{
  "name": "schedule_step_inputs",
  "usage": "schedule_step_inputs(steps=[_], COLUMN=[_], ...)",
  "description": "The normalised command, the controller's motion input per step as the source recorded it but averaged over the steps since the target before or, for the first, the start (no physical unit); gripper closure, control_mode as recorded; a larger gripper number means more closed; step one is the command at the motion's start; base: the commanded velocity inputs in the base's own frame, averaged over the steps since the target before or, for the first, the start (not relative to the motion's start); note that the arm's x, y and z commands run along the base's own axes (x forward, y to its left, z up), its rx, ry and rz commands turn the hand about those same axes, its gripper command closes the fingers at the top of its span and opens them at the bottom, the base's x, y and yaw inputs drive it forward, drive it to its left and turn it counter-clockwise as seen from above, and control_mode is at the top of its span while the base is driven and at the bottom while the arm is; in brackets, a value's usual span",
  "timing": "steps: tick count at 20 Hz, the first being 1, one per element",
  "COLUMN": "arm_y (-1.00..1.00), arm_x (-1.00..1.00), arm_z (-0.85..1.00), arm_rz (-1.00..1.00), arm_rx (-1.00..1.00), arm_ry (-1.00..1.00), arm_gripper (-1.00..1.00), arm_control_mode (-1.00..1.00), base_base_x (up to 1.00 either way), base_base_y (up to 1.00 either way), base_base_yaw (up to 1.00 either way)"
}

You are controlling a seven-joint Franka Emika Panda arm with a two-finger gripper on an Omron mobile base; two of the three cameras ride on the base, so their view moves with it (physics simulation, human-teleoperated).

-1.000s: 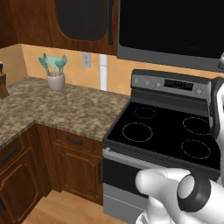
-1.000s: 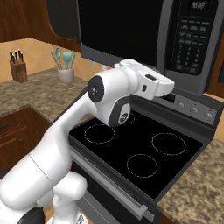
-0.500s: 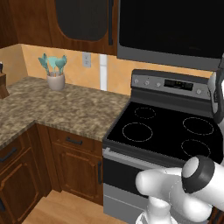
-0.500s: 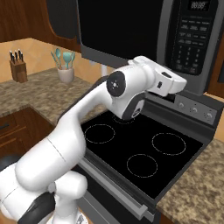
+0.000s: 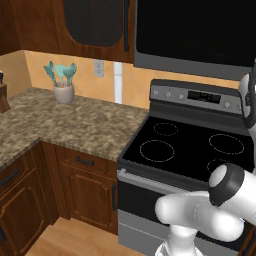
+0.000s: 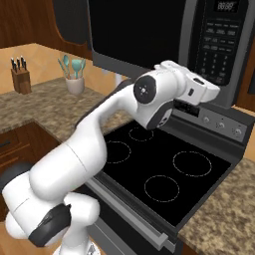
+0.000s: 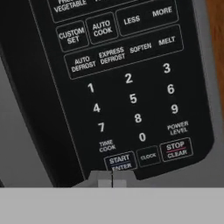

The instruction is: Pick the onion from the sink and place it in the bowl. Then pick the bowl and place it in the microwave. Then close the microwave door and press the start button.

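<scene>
The START/ENTER button (image 7: 119,162) sits at the bottom of the microwave (image 6: 149,30) keypad, left of CLOCK and STOP/CLEAR. We judge the press is the step in hand: we should push straight in, keeping off the neighbouring keys. Our end effector (image 7: 112,178) is fully closed, empty, its tips just below the button.

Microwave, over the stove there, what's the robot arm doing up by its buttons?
The white robot arm has reached up to the keypad of the large black over-range microwave. Its end effector is shut, fingertips together, right below the START/ENTER button on the keypad. The tall dark microwave door is closed. So it looks set to press start, though contact can't be confirmed. The black glass-top stove sits below.
</scene>
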Motion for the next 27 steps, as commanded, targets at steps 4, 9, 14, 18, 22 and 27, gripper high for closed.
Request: schedule_step_inputs(steps=[4,9,14,18,22,27], arm_y=[-0.21,-0.25,-0.12,-0.15,0.01,0.36], arm_x=[0.17,0.04,0.24,0.49,0.29,-0.7], arm_z=[0.0,0.0,-0.14,-0.55,-0.45,0.1], arm_rz=[0.02,0.04,0.04,0.09,0.05,-0.05], arm_rx=[0.03,0.04,0.03,0.11,0.12,0.0], arm_ry=[0.0,0.0,0.0,-0.05,-0.16,-0.2], arm_gripper=[1.0,1.0,1.0,1.0,1.0,1.0], arm_control_mode=[-1.0,-1.0,-1.0,-1.0,-1.0,-1.0], base_base_x=[0.0,0.0,0.0,0.0,0.0,0.0], base_base_y=[0.0,0.0,0.0,0.0,0.0,0.0], base_base_yaw=[0.0,0.0,0.0,0.0,0.0,0.0])
